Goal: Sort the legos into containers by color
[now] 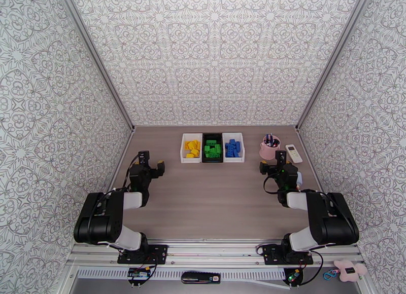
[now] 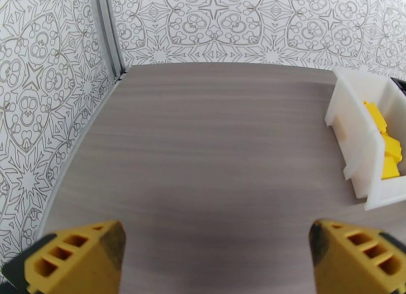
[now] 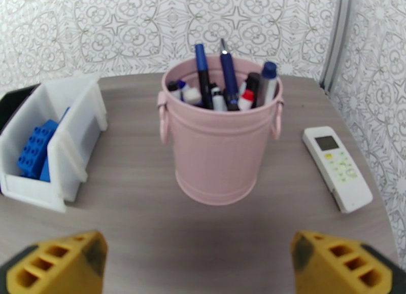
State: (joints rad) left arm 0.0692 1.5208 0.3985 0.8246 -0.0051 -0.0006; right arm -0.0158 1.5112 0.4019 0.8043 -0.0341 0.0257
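Three bins stand side by side at the back of the table. The left white bin holds yellow legos, the black bin holds green legos, and the right white bin holds blue legos. My left gripper hovers open over bare table, to the left of the bins; its wrist view has the yellow-filled bin at the right edge. My right gripper is open just in front of the pink cup, with the blue-filled bin to its left.
A pink cup with pens stands right of the bins, and a white remote lies beside it near the right wall. Patterned walls close in the table on three sides. Bare wood lies between the two arms.
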